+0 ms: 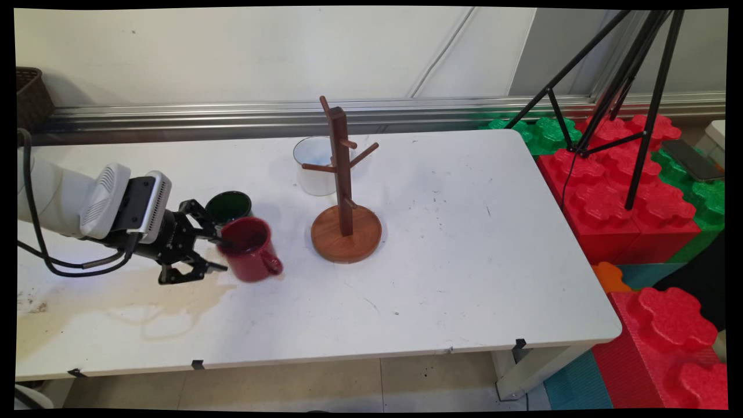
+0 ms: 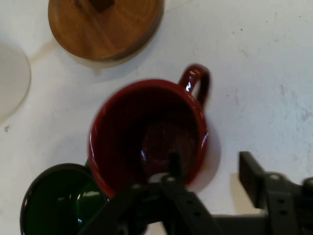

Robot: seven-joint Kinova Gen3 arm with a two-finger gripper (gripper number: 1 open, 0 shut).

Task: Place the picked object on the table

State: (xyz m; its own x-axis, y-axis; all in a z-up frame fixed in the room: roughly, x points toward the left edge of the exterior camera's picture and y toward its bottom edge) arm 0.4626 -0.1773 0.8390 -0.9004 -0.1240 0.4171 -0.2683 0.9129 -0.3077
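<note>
Spread wide, the jaws of the gripper straddle the rim of the red mug: in the hand view we see 1 finger reaching down inside the mug and the other finger outside its wall, with the wall between them and a clear gap on the outer side, so we see no pinch on the mug

We find the red mug standing upright on the table, left of centre, its handle turned toward the near right in the main view. Just behind it and to its left stands a dark green mug, also upright, close to the red one; we cannot tell whether the 2 touch. In the hand view the green mug sits at the lower left, beside the linkage

To the right of the red mug, near but apart from it, we see a wooden mug tree on a round base, with several pegs sticking out of its post, all bare. Behind the tree stands a white mug, near the far edge of the table; 1 peg crosses in front of it in the main view

The arm comes in from the left, its wrist well above the mugs. A brownish stain marks the table beneath the arm and gripper, on the near left

Right of the table we see big red and green blocks with a black tripod standing on them
</note>
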